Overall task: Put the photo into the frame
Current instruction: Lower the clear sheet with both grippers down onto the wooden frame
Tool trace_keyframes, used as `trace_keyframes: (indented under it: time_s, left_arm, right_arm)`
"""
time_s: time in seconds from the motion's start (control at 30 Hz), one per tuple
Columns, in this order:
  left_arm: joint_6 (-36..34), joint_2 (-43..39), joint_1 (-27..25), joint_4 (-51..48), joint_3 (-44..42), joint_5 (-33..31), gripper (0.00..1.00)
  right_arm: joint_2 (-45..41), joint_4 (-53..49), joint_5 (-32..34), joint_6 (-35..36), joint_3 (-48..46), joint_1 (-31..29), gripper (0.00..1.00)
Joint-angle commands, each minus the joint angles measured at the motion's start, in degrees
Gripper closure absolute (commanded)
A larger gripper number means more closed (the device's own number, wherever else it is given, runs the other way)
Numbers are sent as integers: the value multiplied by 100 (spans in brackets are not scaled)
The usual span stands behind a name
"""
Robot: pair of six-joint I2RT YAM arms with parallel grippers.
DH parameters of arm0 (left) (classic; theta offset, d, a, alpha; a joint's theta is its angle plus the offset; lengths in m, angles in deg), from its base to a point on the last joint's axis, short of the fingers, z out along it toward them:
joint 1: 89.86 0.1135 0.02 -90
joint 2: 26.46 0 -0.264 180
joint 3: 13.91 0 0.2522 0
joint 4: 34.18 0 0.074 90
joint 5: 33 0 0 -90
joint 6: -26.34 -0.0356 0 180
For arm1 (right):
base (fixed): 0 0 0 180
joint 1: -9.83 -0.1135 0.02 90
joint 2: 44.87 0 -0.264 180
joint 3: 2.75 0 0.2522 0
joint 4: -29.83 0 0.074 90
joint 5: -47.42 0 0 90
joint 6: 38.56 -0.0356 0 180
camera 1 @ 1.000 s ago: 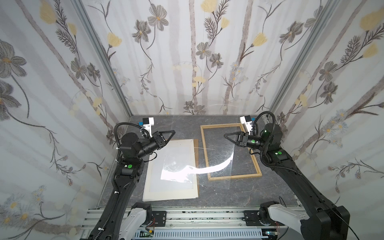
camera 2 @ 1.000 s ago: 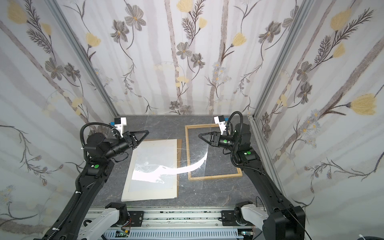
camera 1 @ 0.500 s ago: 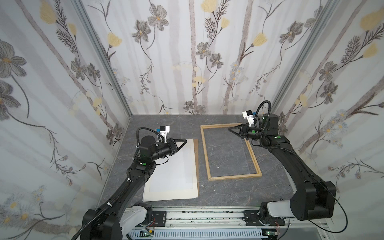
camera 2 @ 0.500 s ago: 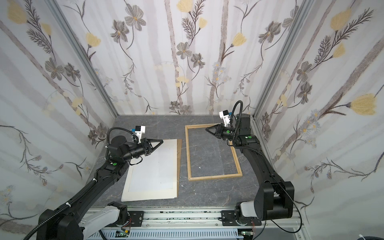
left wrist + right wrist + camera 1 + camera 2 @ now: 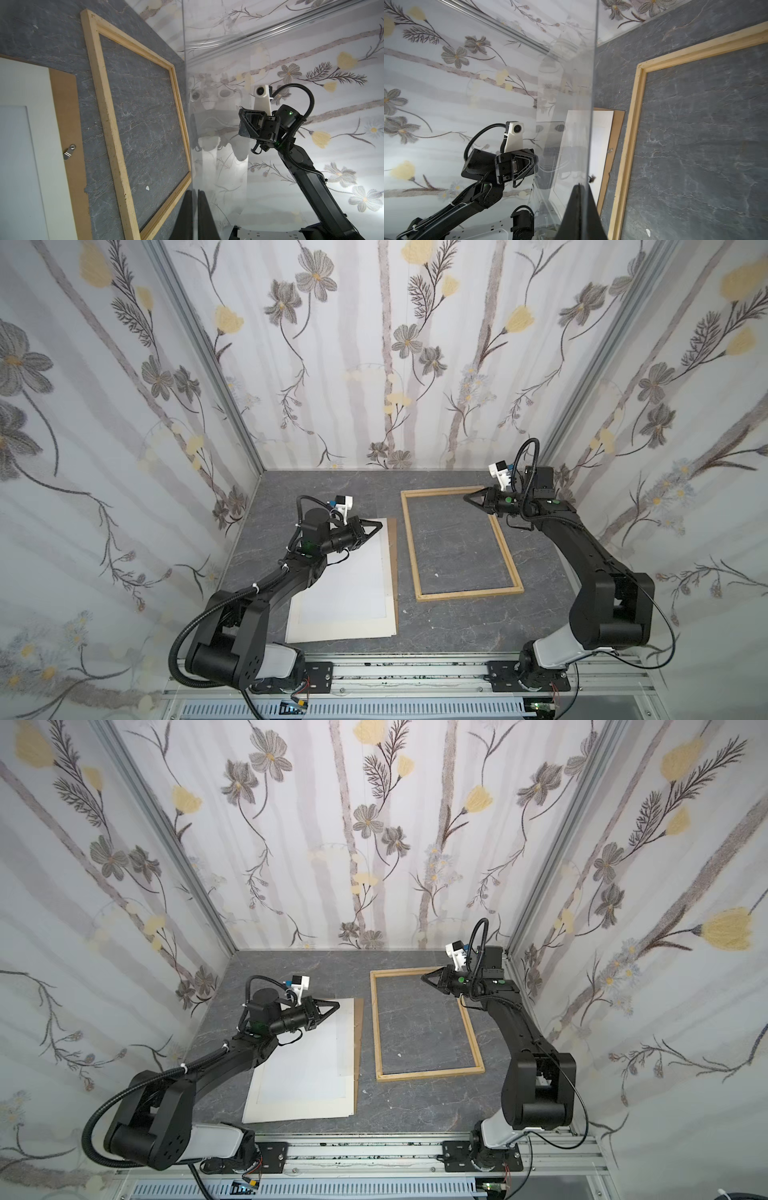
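Though it shows faintly, left end effector and right end effector each clench — seemingly — a clear pane.

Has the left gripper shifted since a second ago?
Yes: the left gripper, gripping the clear pane, moved right, from the photo's far left corner to its far right corner, nearer the frame.
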Motion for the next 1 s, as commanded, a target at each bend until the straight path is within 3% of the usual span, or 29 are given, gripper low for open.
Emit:
trace_keyframes:
  time_s: [0.0, 0.23, 0.37, 0.6, 0.97]
  left_arm:
    - [17, 485, -114, 714, 152, 79, 100]
    - [255, 1766, -493, 1317, 704, 91, 100]
    - [362, 2232, -540, 1367, 1031, 83, 100]
    - [-141, 2432, -540, 429, 1650, -64, 100]
    - [-390, 2775, -522, -46, 2081, -53, 100]
  right_arm:
    - [501, -830, 676, 801, 528, 67, 100]
    - [1333, -1215, 832, 1194, 1311, 172, 100]
    - [1798, -1581, 1278, 1297, 1858, 180, 100]
    - [2539, -2726, 2495, 1974, 2933, 223, 100]
    - [2629, -2964, 2724, 2612, 2914, 269, 100]
